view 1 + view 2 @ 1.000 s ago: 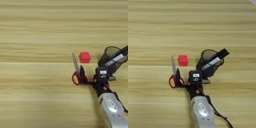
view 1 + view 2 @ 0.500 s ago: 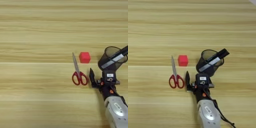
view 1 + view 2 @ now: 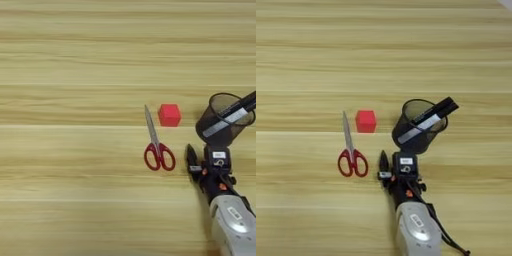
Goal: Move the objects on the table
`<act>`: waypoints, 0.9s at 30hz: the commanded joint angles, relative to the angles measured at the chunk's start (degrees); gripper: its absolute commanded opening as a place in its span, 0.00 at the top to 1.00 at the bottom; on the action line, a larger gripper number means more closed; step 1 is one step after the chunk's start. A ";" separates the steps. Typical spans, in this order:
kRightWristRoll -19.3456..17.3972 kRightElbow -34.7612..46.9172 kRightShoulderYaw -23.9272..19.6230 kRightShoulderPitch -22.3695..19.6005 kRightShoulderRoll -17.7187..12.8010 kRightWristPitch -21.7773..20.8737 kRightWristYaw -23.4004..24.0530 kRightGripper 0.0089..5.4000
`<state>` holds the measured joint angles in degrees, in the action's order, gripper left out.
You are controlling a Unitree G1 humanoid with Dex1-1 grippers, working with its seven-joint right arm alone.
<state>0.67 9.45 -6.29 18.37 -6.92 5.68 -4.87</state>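
Wooden table, scissors lengthwise (blades away)

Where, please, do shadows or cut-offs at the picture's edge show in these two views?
Left eye view: the marker runs off the right edge. Right eye view: the whole marker shows in the mesh pen cup; a soft shadow lies left of the arm.

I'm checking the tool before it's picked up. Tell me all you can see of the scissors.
The scissors lie flat on the table, closed, with silver blades pointing away from the robot and two red loop handles nearest it. The red cube sits just right of the blade tip, apart from it. The gripper is right of the handles, not touching. Nothing rests on them.
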 commanded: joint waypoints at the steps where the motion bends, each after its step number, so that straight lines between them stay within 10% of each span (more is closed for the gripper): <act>1: 0.64 1.86 1.91 0.06 -0.99 1.33 -1.43 0.73; 15: -1.46 -1.71 7.08 -3.16 -0.62 2.81 -6.97 0.99; 27: -2.90 -5.56 8.72 -7.56 -0.46 4.02 -9.32 0.99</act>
<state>-2.14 4.91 1.31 11.84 -7.28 8.27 -13.64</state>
